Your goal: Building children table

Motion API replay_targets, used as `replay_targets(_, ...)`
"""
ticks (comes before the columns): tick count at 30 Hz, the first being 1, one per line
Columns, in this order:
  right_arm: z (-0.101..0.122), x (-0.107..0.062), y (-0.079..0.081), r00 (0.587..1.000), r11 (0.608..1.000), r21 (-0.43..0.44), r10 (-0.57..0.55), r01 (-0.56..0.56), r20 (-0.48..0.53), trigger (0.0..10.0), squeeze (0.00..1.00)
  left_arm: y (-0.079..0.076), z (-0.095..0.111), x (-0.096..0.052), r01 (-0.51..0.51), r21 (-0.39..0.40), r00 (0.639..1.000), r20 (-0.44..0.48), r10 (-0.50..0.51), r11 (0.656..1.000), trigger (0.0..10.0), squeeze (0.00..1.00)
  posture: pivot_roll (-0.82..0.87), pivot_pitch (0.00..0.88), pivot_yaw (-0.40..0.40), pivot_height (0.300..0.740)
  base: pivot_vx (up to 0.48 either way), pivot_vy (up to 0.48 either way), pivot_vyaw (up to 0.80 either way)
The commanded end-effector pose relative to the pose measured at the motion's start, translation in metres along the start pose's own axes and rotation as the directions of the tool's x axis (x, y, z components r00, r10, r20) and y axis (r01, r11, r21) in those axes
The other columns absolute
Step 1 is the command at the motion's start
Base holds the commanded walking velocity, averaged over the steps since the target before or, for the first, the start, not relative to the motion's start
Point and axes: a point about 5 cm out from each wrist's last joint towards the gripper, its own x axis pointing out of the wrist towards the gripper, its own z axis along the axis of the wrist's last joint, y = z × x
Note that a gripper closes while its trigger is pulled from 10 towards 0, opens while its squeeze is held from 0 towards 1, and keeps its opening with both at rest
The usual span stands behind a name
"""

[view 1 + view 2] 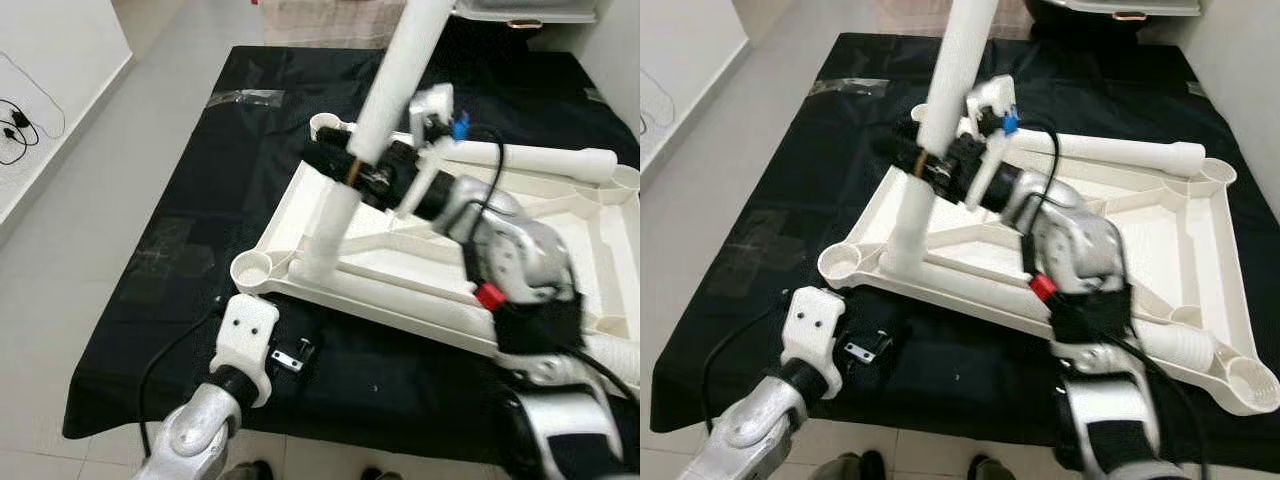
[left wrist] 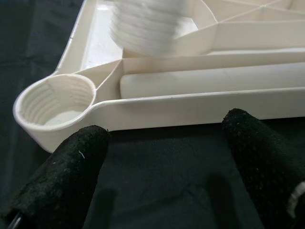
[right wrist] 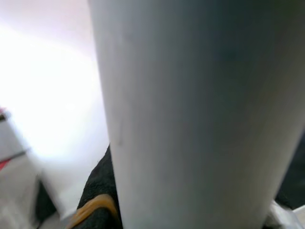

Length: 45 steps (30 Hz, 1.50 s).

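Note:
The white children's tabletop point(image 1: 600, 240) lies upside down on a black cloth. My right gripper point(image 1: 350, 170) is shut on a long white table leg point(image 1: 395, 80) and holds it tilted over the tabletop's near-left part. The leg's ribbed lower end point(image 2: 147, 24) is just inside the frame beside the threaded corner socket point(image 1: 255, 270); whether it touches I cannot tell. My left gripper point(image 2: 167, 157) is open low over the cloth, just in front of that socket point(image 2: 57, 102), with nothing between its black fingers point(image 2: 76, 162).
Two more white legs lie in the tabletop: one along the near edge point(image 1: 420, 305), one at the back point(image 1: 540, 158). The black cloth point(image 1: 200, 180) covers a low platform, with pale floor point(image 1: 60, 250) to the left and cables point(image 1: 20, 125) against the white wall beyond it.

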Motion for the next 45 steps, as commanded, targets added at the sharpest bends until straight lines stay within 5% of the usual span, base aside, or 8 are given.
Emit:
replay_targets(1, 0.009, 0.009, -0.001, 0.997, 0.999, -0.017, -0.04, 0.041, 0.067, 10.0, 0.0, -0.002, -0.001, -0.006, -0.013, -0.001, 1.0, -0.003, 0.013, 1.0, 10.0, 0.0, 0.12, 0.174, -0.006, 0.74, 0.0, 0.0, 0.0)
replay_targets(5, 0.011, 0.023, 0.011, 0.997, 0.999, -0.038, 0.035, -0.033, 0.07, 10.0, 0.0, -0.006, -0.004, -0.012, -0.03, -0.01, 0.999, -0.017, 0.029, 1.0, 10.0, 0.0, 0.12, 0.173, -0.013, 0.74, 0.0, 0.0, 0.0)
replay_targets(13, -0.027, 0.046, 0.045, 0.966, 0.955, -0.145, 0.25, -0.257, -0.064, 10.0, 0.0, -0.009, -0.009, -0.017, -0.055, -0.04, 0.998, -0.039, 0.053, 0.998, 10.0, 0.0, 0.12, 0.165, -0.024, 0.74, 0.0, 0.0, 0.0)
replay_targets(21, 0.005, 0.064, 0.032, 0.986, 0.985, -0.16, 0.086, -0.063, 0.141, 10.0, 0.0, -0.012, -0.009, -0.018, -0.059, -0.044, 0.997, -0.043, 0.057, 0.997, 10.0, 0.0, 0.13, 0.163, -0.032, 0.74, 0.0, 0.0, 0.6)
replay_targets(33, 0.007, 0.061, 0.013, 0.989, 0.984, -0.171, -0.03, 0.055, 0.146, 10.0, 0.0, -0.013, -0.007, -0.014, -0.056, -0.041, 0.998, -0.031, 0.054, 0.998, 10.0, 0.0, 0.12, 0.177, -0.032, 0.74, 0.0, 0.0, 0.8)
replay_targets(45, 0.003, 0.016, -0.004, 0.936, 0.933, -0.168, -0.282, 0.319, 0.212, 10.0, 0.0, -0.004, 0.008, 0.0, -0.1, -0.029, 0.994, 0.044, 0.101, 0.995, 10.0, 0.0, 0.09, 0.161, -0.024, 0.74, 0.0, 0.0, 0.73)
